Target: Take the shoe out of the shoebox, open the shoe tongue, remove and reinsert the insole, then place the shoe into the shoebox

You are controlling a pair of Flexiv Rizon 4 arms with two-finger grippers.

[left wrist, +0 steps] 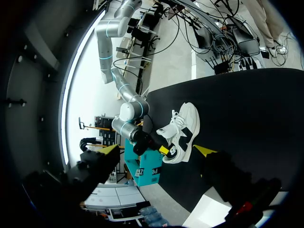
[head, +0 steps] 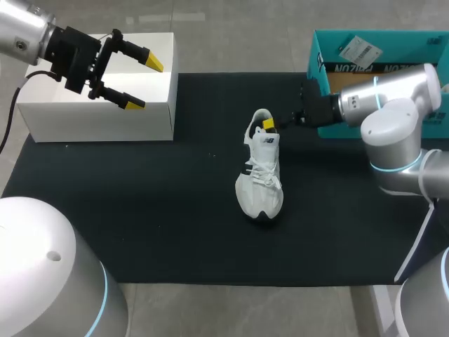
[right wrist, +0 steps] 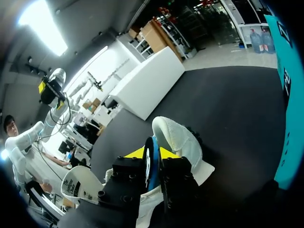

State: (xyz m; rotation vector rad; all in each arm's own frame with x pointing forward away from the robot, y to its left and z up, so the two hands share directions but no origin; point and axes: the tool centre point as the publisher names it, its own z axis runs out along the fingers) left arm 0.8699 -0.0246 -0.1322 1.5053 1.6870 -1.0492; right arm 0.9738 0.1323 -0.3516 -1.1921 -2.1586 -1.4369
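Head view: white box behind left gripper.

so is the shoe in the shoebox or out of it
Out: the white sneaker stands upright on the black mat, apart from the teal shoebox.

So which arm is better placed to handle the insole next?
Right: the right gripper is at the shoe's heel opening, shut on the blue insole; the left gripper hangs open over the white box, apart.
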